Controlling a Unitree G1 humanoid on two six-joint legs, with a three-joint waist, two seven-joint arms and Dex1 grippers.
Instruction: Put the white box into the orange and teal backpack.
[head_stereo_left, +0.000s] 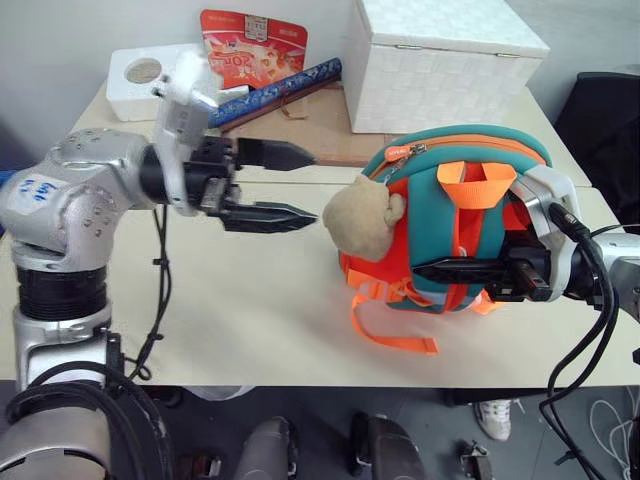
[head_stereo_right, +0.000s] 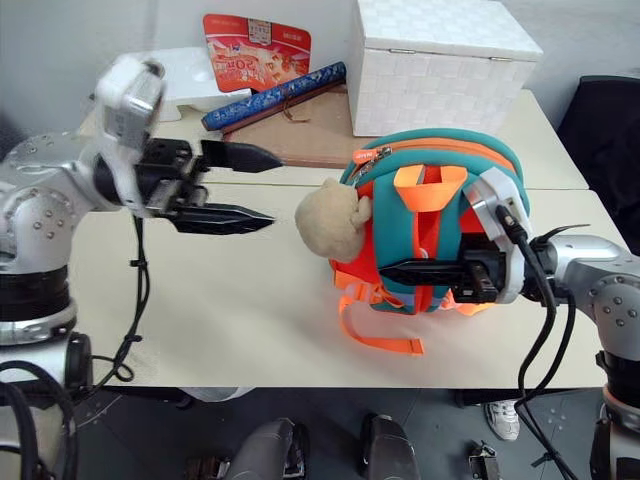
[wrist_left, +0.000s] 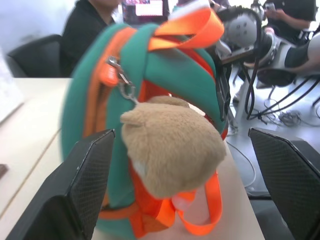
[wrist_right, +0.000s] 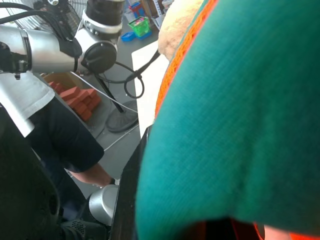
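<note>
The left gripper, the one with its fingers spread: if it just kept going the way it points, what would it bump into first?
Most likely the tan plush toy hanging on the orange and teal backpack. The left gripper is open and points across the table at it, with bare tabletop between. The left wrist view shows the toy centred between its fingers.

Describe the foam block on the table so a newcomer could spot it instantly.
Start at the large white woven box at the table's far edge. Go left past the red snack bag to the far left corner, where the white foam block lies. It alone has a round hole in its top.
</note>
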